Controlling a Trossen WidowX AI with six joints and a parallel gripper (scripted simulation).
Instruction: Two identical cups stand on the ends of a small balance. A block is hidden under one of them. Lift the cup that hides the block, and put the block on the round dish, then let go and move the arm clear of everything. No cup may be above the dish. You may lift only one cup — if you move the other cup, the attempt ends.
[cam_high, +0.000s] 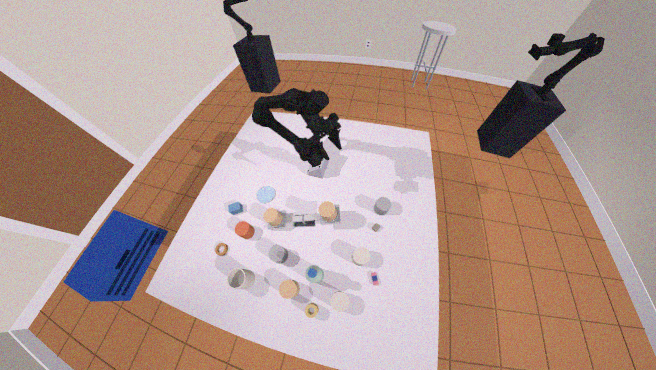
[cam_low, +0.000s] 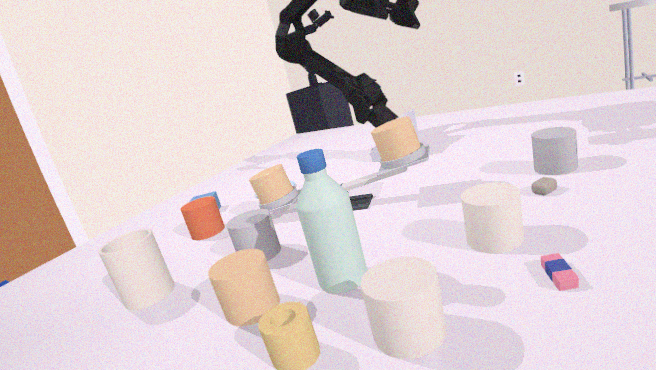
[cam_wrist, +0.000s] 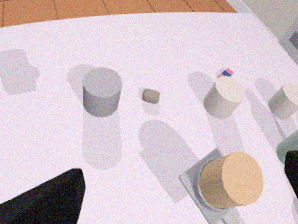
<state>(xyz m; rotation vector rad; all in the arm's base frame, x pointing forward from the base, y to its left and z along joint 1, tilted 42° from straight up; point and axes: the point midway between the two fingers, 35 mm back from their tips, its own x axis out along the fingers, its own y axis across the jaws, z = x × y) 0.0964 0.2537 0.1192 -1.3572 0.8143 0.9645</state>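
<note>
Two tan cups stand upside down on the balance (cam_high: 304, 217) (cam_low: 378, 177) (cam_wrist: 192, 175). The first cup (cam_high: 273, 217) (cam_low: 271, 184) is at the end near the dish. The other cup (cam_high: 328, 211) (cam_low: 396, 139) (cam_wrist: 242, 179) is at the far end. I cannot tell which end is lower. No block shows; the cups hide what is under them. The light-blue round dish (cam_high: 266, 194) lies bare on the table. My gripper (cam_high: 338, 142) (cam_wrist: 185, 172) is open and empty, high above the table on the arm's side of the balance.
An orange cylinder (cam_high: 244, 230) (cam_low: 202, 218) and blue block (cam_high: 235, 208) stand near the dish. A green bottle (cam_high: 315, 274) (cam_low: 331, 235) and several cups stand in front of the balance. A grey cylinder (cam_high: 382, 205) (cam_low: 554, 150) (cam_wrist: 101, 92) and stone (cam_high: 376, 227) (cam_low: 544, 186) (cam_wrist: 151, 96) are beyond the far end.
</note>
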